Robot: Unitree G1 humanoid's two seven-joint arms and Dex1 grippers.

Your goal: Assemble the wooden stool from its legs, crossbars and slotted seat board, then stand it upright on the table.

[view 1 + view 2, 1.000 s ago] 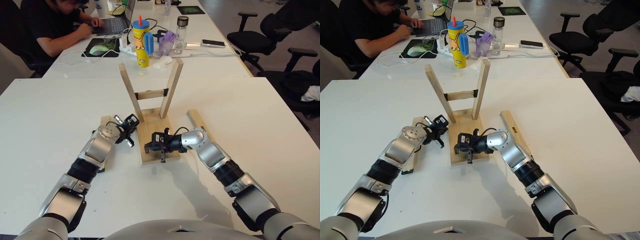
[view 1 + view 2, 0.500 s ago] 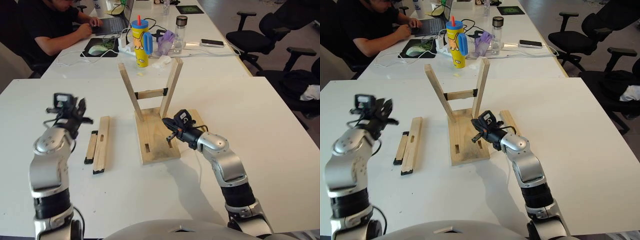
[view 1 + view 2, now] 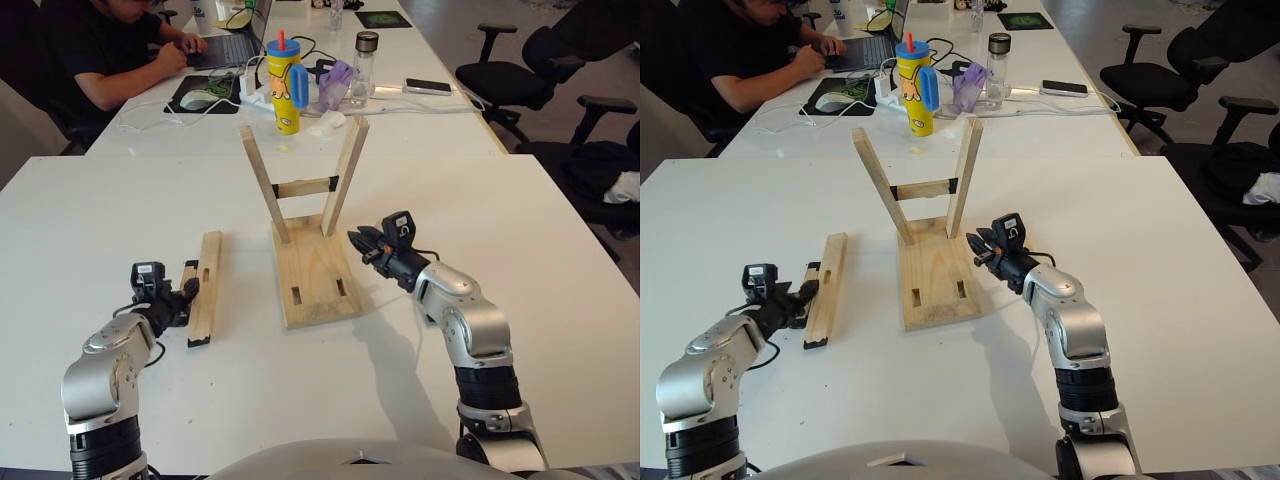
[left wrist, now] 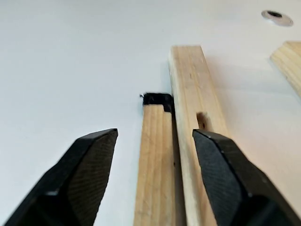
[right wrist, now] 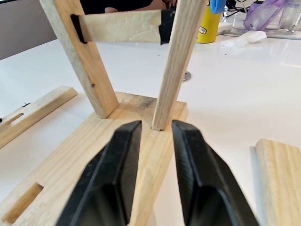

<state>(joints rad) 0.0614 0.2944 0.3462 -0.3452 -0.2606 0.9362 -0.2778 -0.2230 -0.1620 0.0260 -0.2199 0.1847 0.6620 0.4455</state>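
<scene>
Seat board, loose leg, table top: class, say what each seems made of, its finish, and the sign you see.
Seat board: pale, seemingly unvarnished softwood; grain lines and a matt surface. Loose leg: the same bare wood, with lengthwise grain and a cut slot. Table top: smooth white, faintly glossy, probably laminate; no grain shows.

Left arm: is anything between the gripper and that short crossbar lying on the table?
Nothing lies between them. The left gripper is open, and the crossbar sits in the gap. The slotted leg lies tight along the crossbar, in line with one fingertip, so that finger may land on the leg.
</scene>
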